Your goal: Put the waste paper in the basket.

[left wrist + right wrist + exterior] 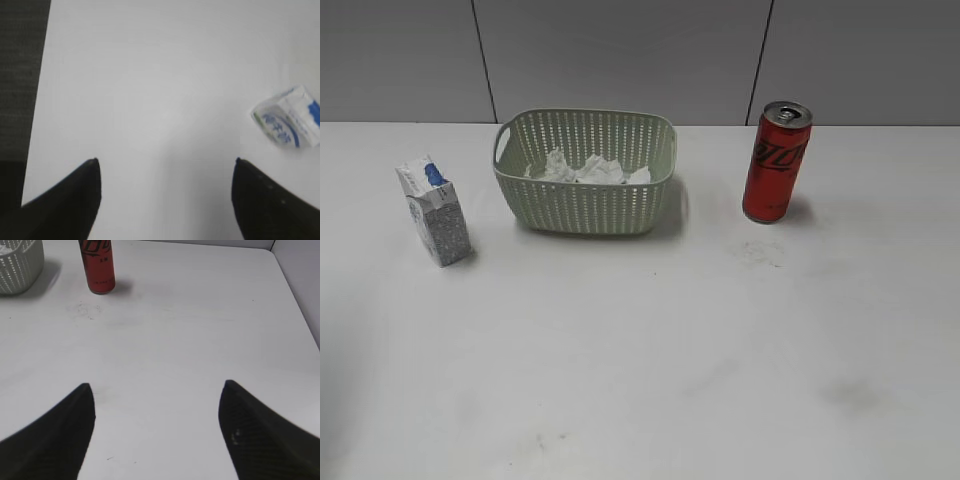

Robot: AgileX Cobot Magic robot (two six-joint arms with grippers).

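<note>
- Exterior view: a pale sage-green plastic basket with perforated lattice walls is standing on the white table towards the back, and the crumpled white tissue-paper wads are lying inside it, against its far side. An upright white-and-blue speckled carton is standing to the basket's left, apart from it; a tall red drinks can is standing to its right, well apart. Neither arm is showing here.
- Left wrist view: the left gripper is hovering over bare table with its dark fingers spread wide and grasping nothing; the carton is appearing at the right edge.
- Right wrist view: the right gripper is likewise hanging released and empty above the table; the can and a corner of the basket are sitting at the upper left.
</note>
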